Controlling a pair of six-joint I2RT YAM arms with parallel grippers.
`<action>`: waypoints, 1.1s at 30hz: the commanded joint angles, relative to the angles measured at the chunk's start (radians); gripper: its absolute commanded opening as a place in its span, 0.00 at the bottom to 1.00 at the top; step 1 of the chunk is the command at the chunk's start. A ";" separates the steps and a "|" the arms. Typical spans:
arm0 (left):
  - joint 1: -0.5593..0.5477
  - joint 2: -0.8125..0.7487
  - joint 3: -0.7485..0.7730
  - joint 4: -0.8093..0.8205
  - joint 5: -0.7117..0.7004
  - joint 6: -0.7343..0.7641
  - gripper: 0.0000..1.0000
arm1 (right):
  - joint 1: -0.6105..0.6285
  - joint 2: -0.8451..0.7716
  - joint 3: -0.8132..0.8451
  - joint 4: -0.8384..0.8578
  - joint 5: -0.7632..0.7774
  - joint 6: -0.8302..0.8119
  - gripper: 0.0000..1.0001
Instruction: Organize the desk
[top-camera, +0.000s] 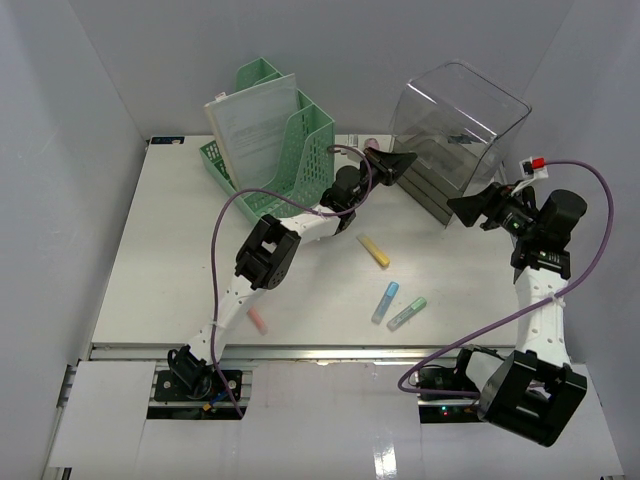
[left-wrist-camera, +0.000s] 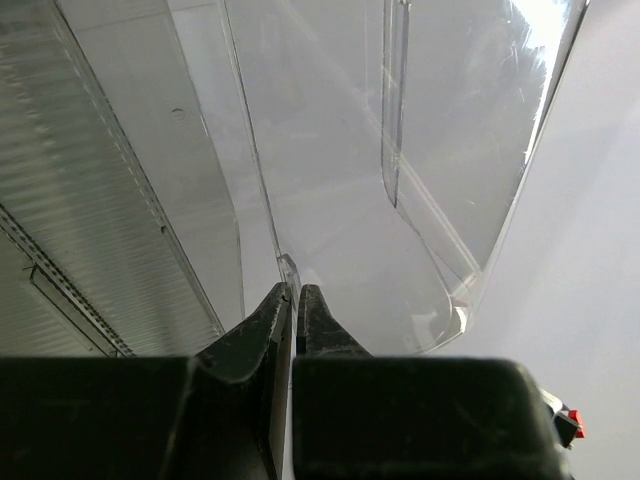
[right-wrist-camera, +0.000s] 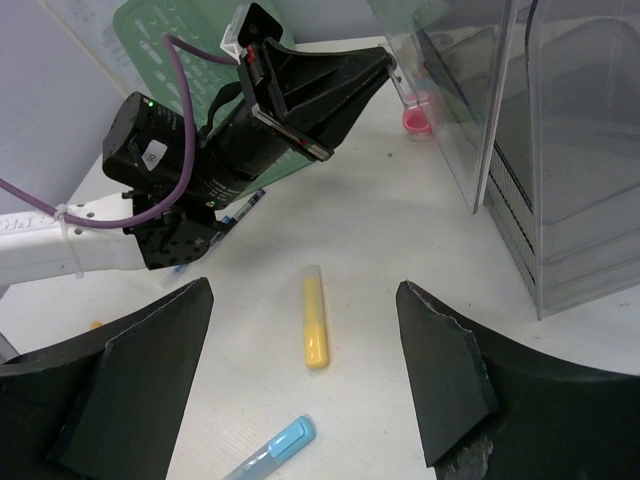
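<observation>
Top external: four markers (top-camera: 373, 250) on desk (top-camera: 160, 260), one clear bin (top-camera: 460, 120), one green rack (top-camera: 290, 150); left gripper (top-camera: 408, 158) pinches the clear bin's wall, right gripper (top-camera: 458, 208) released wide.

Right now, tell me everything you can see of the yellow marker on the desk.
The yellow marker is a slim, straight plastic stick with a bright yellow body and a paler, translucent cap at its far end. It lies flat on the white desk, angled across it, near the desk's middle. It looks capped and whole. Only the desk touches it. The blue marker and green marker lie apart from it, nearer the front edge.
</observation>
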 joint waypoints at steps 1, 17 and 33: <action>0.027 -0.157 0.026 0.103 0.015 0.012 0.00 | 0.022 0.015 0.026 0.043 0.056 -0.038 0.80; 0.027 -0.172 0.018 0.104 0.012 0.013 0.00 | 0.101 0.089 0.060 0.055 0.211 -0.047 0.79; 0.027 -0.185 0.004 0.102 0.012 0.016 0.00 | 0.162 0.188 0.109 0.127 0.371 -0.056 0.76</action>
